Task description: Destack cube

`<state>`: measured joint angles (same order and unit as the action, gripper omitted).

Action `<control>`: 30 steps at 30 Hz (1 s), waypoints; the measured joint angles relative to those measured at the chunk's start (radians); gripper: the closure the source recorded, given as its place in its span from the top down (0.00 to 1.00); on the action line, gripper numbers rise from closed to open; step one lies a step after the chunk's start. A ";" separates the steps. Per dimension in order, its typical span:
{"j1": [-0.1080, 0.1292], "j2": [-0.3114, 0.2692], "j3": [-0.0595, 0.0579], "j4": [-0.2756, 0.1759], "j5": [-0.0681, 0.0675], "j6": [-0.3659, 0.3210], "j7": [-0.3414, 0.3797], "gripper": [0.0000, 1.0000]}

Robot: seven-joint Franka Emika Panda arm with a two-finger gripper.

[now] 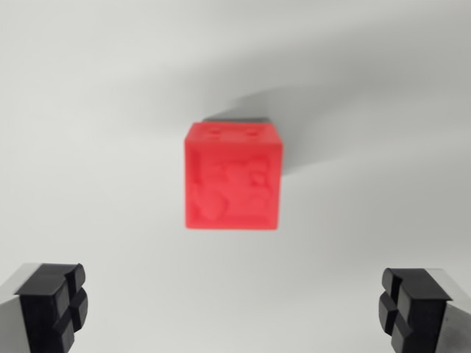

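A red cube with an embossed face and small holes on its far side sits in the middle of the wrist view, slightly blurred. A thin dark edge shows just behind its top, possibly another object beneath or behind it; I cannot tell which. My gripper is open, with its black fingertips at the lower left and lower right corners. Nothing is between them, and the cube lies beyond the tips, centred between them.
A plain white surface fills the rest of the view. A soft grey shadow spreads from the cube toward the upper right.
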<state>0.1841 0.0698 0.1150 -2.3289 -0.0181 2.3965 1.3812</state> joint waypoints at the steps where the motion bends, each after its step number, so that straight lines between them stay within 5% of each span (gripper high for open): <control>1: 0.003 0.004 0.002 -0.004 0.000 0.006 0.006 1.00; 8: 0.007 0.061 0.001 -0.017 -0.002 0.075 0.017 1.00; 30: 0.013 0.242 -0.012 -0.028 -0.041 0.265 0.046 1.00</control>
<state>0.1972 0.3118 0.1025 -2.3568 -0.0588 2.6610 1.4270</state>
